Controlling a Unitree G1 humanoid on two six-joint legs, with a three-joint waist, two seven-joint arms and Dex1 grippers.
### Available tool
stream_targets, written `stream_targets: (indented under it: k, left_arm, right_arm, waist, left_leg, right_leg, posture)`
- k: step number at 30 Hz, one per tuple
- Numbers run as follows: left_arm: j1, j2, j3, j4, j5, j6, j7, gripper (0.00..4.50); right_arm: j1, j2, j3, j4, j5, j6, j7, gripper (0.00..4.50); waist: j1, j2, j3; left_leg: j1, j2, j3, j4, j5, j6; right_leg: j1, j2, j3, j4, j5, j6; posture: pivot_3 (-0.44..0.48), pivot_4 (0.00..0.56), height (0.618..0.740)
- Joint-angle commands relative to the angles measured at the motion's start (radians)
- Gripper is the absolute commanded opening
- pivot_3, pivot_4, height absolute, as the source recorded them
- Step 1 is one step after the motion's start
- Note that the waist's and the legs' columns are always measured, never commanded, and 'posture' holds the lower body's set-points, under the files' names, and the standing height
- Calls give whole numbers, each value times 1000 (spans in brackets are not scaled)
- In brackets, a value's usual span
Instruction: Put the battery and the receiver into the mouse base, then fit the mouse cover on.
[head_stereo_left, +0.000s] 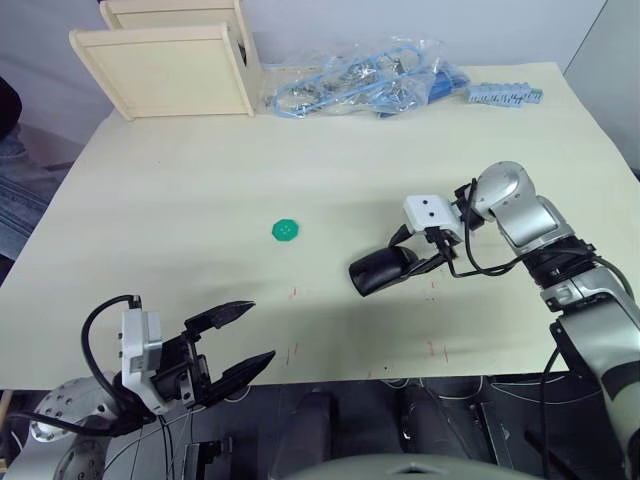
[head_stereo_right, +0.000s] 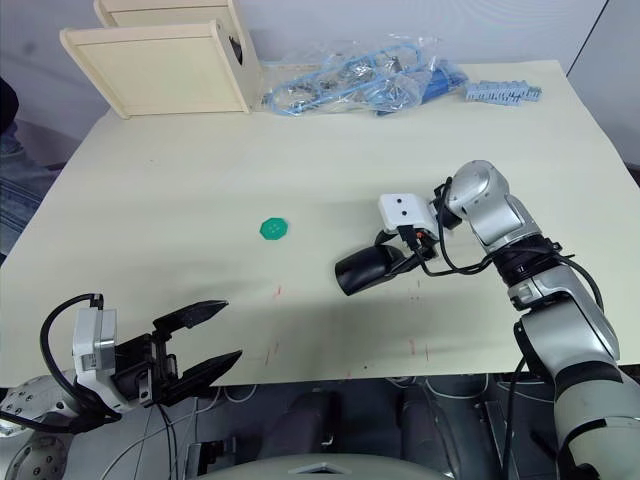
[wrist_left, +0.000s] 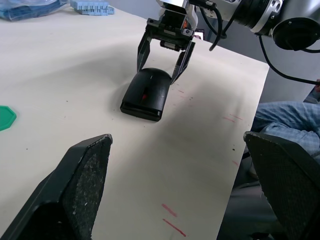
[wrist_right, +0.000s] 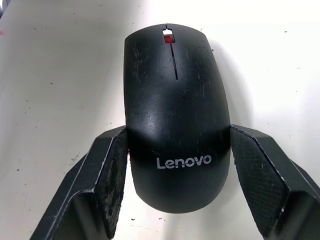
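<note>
— What is seen nearest?
— The left claw (head_stereo_left: 240, 341) is held at the near edge of the tabletop (head_stereo_left: 180, 190). Its two black fingers are spread wide apart, and nothing is held between them.

— And a bit farther in?
— A small green round disc (head_stereo_left: 286, 230) is laid flat on the tabletop, well apart from both claws. To its right, the mouse cover (wrist_right: 175, 115) is seen on the mouse, with a thin red line near its front and the word Lenovo at its back. The right claw (wrist_right: 175, 187) is placed around the back end, one finger touching each side.

— What is found at the far side?
— A pale wooden box (head_stereo_left: 170, 60) is set at the far left corner. Beside it a clear bag of blue parts (head_stereo_left: 360, 80) is laid, and a blue strip (head_stereo_left: 505, 96) is laid farther right.
</note>
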Motion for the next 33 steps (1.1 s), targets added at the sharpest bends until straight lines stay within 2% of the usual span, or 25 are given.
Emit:
stream_targets:
  k: [1, 33]
  left_arm:
    - [10, -1, 1, -25, -5, -14, -3, 4500]
    - [13, -1, -7, -26, -2, -22, 6, 4500]
  right_arm:
    - [-36, 6, -2, -8, 0, -12, 7, 3117]
    - [-59, 29, 26, 41, -46, -64, 25, 3117]
  waist:
    - [0, 0, 0]
    - [0, 0, 0]
  left_leg:
    - [0, 0, 0, 0, 0, 0]
    - [0, 0, 0, 0, 0, 0]
  right_leg:
    - [0, 0, 0, 0, 0, 0]
    - [0, 0, 0, 0, 0, 0]
  posture:
    - [0, 150, 740]
    - [0, 150, 740]
